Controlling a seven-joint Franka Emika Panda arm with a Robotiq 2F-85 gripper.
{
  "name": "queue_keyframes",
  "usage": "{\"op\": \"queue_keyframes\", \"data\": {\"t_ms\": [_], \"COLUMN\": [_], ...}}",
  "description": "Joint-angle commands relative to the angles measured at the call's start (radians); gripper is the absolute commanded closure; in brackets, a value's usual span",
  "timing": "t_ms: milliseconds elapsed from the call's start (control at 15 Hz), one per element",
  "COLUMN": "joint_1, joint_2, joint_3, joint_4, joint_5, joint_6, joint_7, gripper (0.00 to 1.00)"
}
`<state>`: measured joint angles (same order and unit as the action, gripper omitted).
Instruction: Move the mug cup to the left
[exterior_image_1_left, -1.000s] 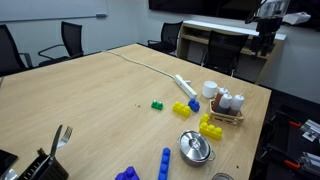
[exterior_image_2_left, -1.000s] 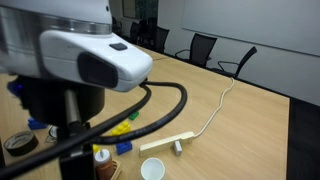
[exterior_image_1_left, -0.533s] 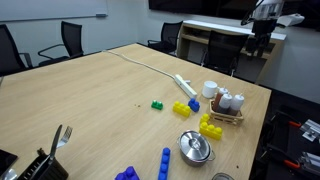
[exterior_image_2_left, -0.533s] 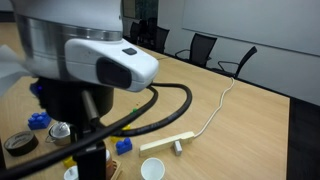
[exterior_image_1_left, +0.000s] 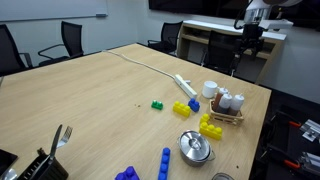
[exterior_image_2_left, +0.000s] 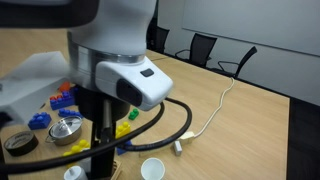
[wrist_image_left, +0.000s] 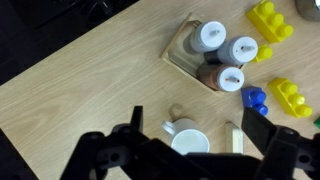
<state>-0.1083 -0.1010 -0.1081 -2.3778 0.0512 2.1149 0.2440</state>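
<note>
Hovering high above the desk (wrist_image_left: 80, 90), the pincer (wrist_image_left: 192, 122), jaws apart, frames a white mug (wrist_image_left: 186, 138) just beside the shaker rack (wrist_image_left: 178, 50).

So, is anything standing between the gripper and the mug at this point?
Nothing visible does. In the wrist view the mug shows in the gap of the open gripper, with bare table around it. The shaker tray stands beside it, apart, clear of a straight descent.

Readable text, labels, brands, numbers: none in any view | whiteboard (exterior_image_1_left: 50, 8) at 11 o'clock in an exterior view: too small and blurred to tell whether it carries writing
</note>
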Motion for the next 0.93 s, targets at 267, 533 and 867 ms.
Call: {"op": "queue_keyframes", "data": {"t_ms": [267,533,867], "joint_1": [0.004,0.011,0.012], "joint_2": [0.315,0.301,0.301], "joint_3": [-0.025,-0.027,-0.023], "joint_4": [0.171,0.147,0.162], "joint_5": [0.088,0.062,0.08], "joint_6": [0.195,0.19,0.178], "joint_7": [0.34,0.283,0.301], "gripper": [0.0,0.0,0.0]}}
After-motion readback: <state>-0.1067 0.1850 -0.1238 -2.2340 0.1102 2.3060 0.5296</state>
